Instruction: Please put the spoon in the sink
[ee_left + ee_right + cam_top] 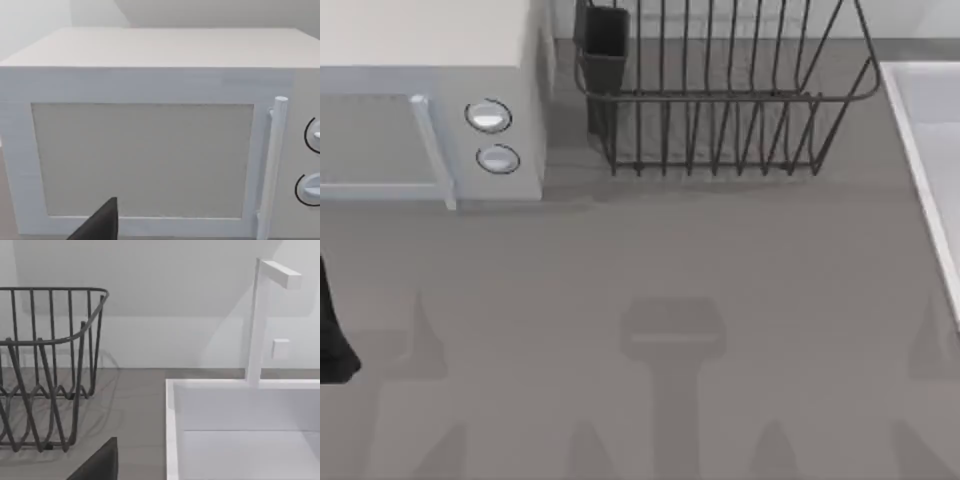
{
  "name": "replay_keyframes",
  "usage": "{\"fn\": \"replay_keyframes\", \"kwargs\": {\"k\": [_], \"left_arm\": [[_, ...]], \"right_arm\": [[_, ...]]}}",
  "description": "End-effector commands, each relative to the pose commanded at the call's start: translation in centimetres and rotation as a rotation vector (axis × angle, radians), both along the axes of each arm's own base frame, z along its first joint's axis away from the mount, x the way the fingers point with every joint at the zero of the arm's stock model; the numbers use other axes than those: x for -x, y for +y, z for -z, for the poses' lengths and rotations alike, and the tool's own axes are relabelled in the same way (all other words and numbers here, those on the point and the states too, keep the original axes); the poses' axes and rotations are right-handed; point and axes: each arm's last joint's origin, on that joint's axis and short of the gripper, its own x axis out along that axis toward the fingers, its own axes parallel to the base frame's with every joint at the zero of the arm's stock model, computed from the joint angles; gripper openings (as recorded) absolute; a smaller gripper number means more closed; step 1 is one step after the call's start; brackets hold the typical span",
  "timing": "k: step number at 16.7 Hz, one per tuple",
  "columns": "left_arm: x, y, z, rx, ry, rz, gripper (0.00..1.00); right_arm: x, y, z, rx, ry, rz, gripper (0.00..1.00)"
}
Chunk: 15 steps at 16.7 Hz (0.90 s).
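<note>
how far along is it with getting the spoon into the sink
Nothing looks done: the sink at the table's right holds no spoon where visible. Nothing seems in hand; the left arm sits at the left edge. Finding, grasping and moving the spoon remains, perhaps from the dish rack.

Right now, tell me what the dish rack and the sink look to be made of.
Dish rack: looks like dark metal wire with a matte coating, going by its thin bent rods. Sink: smooth pale white, flat walls and a straight rim, perhaps ceramic or plastic; the look leaves it open.

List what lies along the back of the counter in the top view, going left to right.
Microwave → its two round knobs → dark utensil holder on the rack's left end → wire dish rack → sink at the right edge.
</note>
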Motion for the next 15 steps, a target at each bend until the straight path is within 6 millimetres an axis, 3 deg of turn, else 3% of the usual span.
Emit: {"fn": "replay_keyframes", "kwargs": {"k": [4,7,11,15], "left_arm": [[0.0,0.0,0.0,0.0,0.0,0.0,1.0],[0.0,0.0,0.0,0.0,0.0,0.0,1.0],[0.0,0.0,0.0,0.0,0.0,0.0,1.0],[0.0,0.0,0.0,0.0,0.0,0.0,1.0]], "right_arm": [[0.0,-0.2,-0.5,0.033,0.032,0.016,1.0],[-0.3,-0.7,-2.0,0.155,0.163,0.055,1.0],[-2.2,-2.1,-3.9,0.406,0.512,0.05,1.0],[-5.5,-4.5,-4.4,0.615,0.95,-0.12,1.0]]}}
